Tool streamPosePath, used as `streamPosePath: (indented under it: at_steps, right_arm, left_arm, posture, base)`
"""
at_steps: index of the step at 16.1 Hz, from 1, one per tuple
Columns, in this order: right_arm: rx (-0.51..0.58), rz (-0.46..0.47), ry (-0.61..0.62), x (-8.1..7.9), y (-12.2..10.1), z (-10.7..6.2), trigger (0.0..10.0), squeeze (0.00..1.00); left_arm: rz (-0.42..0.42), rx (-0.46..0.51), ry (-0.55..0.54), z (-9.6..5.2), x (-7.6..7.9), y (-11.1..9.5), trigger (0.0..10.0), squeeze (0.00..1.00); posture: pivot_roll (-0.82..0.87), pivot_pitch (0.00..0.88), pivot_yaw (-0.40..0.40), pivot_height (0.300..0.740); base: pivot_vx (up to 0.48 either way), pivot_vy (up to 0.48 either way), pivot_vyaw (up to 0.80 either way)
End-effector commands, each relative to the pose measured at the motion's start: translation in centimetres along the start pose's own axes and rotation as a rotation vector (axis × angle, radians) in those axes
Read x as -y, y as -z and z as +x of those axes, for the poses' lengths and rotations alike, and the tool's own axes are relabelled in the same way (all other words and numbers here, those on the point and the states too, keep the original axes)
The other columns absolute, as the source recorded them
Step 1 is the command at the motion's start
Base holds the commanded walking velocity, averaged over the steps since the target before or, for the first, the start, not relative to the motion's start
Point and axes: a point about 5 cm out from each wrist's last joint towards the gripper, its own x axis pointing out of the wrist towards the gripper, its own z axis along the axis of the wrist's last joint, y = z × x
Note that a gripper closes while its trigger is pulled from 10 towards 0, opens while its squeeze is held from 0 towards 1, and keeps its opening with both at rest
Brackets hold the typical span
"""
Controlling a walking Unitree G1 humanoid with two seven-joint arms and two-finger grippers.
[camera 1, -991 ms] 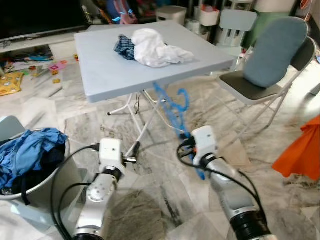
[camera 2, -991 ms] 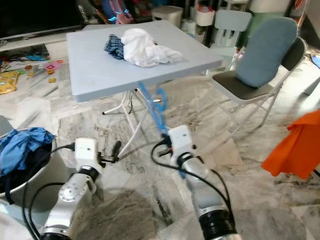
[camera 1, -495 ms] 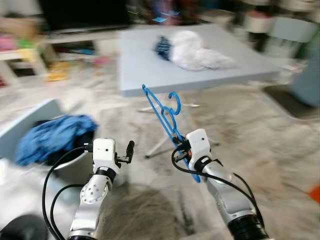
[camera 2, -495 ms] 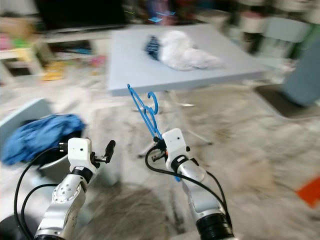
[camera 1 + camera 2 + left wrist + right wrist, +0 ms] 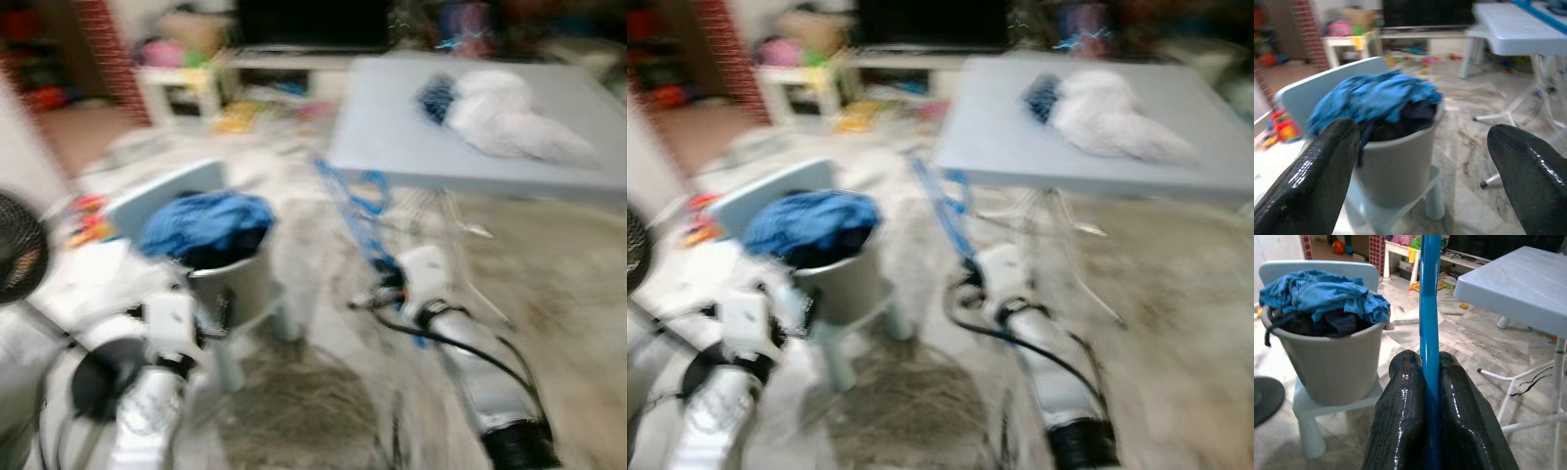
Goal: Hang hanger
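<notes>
A blue plastic hanger [image 5: 1430,293] stands upright with my right gripper [image 5: 1430,360] shut on its lower bar. In the blurred left eye view the hanger [image 5: 355,208] rises from the right gripper [image 5: 389,290] in front of the table's near edge. My left gripper [image 5: 1420,147] is open with nothing between its fingers [image 5: 1312,186], and it faces a grey bucket [image 5: 1396,152] heaped with blue clothes [image 5: 1376,95]. Low on the left, the left arm [image 5: 167,338] is held beside that bucket [image 5: 230,279].
A light blue folding table [image 5: 411,147] carries a pile of white and checked cloth [image 5: 509,117]. The bucket stands on a small pale blue chair [image 5: 1317,406]. A dark fan [image 5: 20,259] sits at far left. Toys and a low shelf [image 5: 186,83] line the back.
The camera has swung left, blurring the picture: the fan has come into view and the bucket and table have shifted right. The right gripper still holds the hanger upright.
</notes>
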Motion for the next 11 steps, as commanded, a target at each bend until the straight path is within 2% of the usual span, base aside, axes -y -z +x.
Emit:
streamPosePath:
  at_steps: [1, 4, 7, 11]
  right_arm:
    - [0.04, 0.008, -0.013, -0.6, -0.9, 0.6, 10.0, 0.0]
    - [0.041, 0.004, -0.02, -0.7, -0.9, 0.7, 10.0, 0.0]
    - [0.058, -0.005, -0.039, -1.3, -1.2, 1.0, 10.0, 0.0]
    - [0.067, -0.015, -0.095, -2.4, -1.3, 0.8, 10.0, 0.0]
  left_arm:
    - [0.016, 0.015, -0.053, -0.3, -0.7, -0.4, 10.0, 0.0]
    - [-0.024, 0.007, -0.072, -0.9, 0.0, 0.0, 10.0, 0.0]
    - [-0.041, 0.03, -0.054, -0.3, 0.2, -0.6, 10.0, 0.0]
    - [-0.051, 0.033, -0.022, 0.1, 0.5, -0.8, 10.0, 0.0]
  posture:
    - [-0.05, 0.0, -0.025, 0.74]
    - [-0.05, 0.0, -0.032, 0.74]
    - [-0.04, 0.0, -0.029, 0.74]
    - [-0.05, 0.0, -0.025, 0.74]
  base:
    - [0.0, 0.0, 0.59]
    - [0.0, 0.0, 0.0]
    - [0.274, 0.0, 0.28]
    - [0.312, 0.0, 0.0]
